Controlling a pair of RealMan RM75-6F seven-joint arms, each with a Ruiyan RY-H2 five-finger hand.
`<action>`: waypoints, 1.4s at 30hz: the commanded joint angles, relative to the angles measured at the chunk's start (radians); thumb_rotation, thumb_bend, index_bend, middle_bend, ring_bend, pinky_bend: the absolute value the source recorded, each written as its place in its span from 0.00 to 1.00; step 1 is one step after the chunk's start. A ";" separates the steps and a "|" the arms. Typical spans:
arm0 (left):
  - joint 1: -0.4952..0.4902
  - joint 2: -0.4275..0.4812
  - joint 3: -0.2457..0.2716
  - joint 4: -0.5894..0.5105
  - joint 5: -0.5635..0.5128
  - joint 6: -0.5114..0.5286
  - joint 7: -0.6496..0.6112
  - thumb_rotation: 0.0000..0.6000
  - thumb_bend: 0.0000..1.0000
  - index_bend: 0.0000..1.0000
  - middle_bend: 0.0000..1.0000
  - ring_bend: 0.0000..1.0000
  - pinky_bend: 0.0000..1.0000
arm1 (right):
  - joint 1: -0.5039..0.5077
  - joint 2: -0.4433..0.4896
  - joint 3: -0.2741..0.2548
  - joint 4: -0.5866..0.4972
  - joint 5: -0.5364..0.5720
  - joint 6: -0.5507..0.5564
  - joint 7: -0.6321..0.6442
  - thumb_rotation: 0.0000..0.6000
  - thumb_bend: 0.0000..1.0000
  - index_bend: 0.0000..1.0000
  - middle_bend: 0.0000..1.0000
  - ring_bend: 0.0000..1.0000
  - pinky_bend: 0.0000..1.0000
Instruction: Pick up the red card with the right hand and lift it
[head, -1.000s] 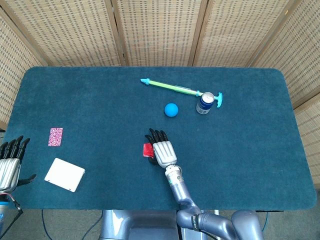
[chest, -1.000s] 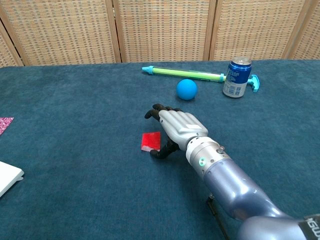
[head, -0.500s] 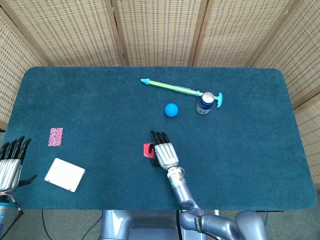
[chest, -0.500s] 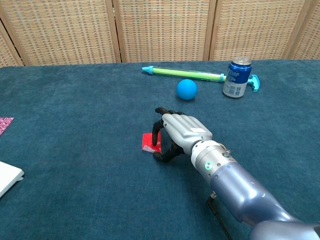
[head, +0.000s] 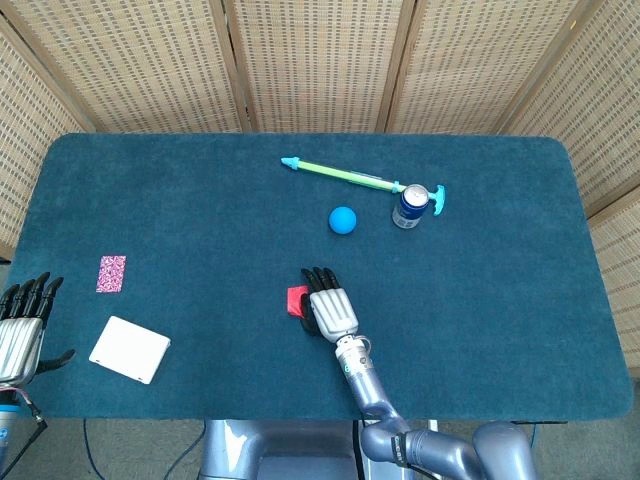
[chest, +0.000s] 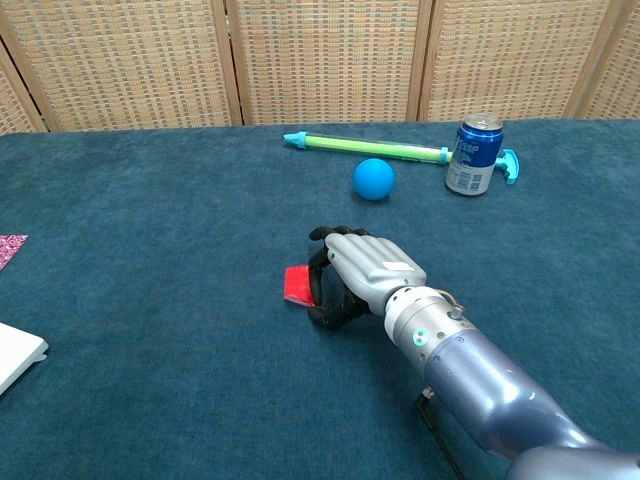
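Observation:
The red card (head: 296, 300) (chest: 296, 285) lies near the middle of the blue table, a little toward the front. My right hand (head: 327, 309) (chest: 365, 272) sits at its right edge, with the fingers curled down over that edge and the thumb tucked under from the near side, so it pinches the card. The card's left part sticks out from the fingers, close to the cloth. My left hand (head: 20, 322) hangs at the table's front left corner, fingers spread, holding nothing; only the head view shows it.
A blue ball (head: 343, 219) (chest: 373, 179), a blue can (head: 409, 205) (chest: 473, 155) and a green tube toy (head: 345, 176) (chest: 375, 148) lie behind the hand. At front left are a pink patterned card (head: 111, 273) and a white box (head: 130, 349).
The right hand's fingers have curled from stretched out to closed over the red card's right edge, and the hand has drawn slightly back toward me. The left hand has stayed still.

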 joint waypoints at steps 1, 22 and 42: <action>0.000 0.000 0.000 0.000 0.000 -0.001 -0.001 1.00 0.12 0.00 0.00 0.00 0.03 | 0.000 0.000 0.000 -0.001 -0.001 -0.002 0.000 1.00 0.51 0.66 0.16 0.00 0.00; -0.002 -0.001 0.001 0.000 -0.001 -0.004 0.003 1.00 0.12 0.00 0.00 0.00 0.03 | 0.003 0.014 0.015 -0.023 0.013 -0.010 -0.028 1.00 0.67 0.60 0.10 0.00 0.00; 0.001 -0.003 0.002 -0.002 0.003 0.005 0.016 1.00 0.12 0.00 0.00 0.00 0.03 | 0.073 0.043 0.090 -0.022 0.037 -0.040 -0.059 1.00 0.68 0.60 0.09 0.00 0.00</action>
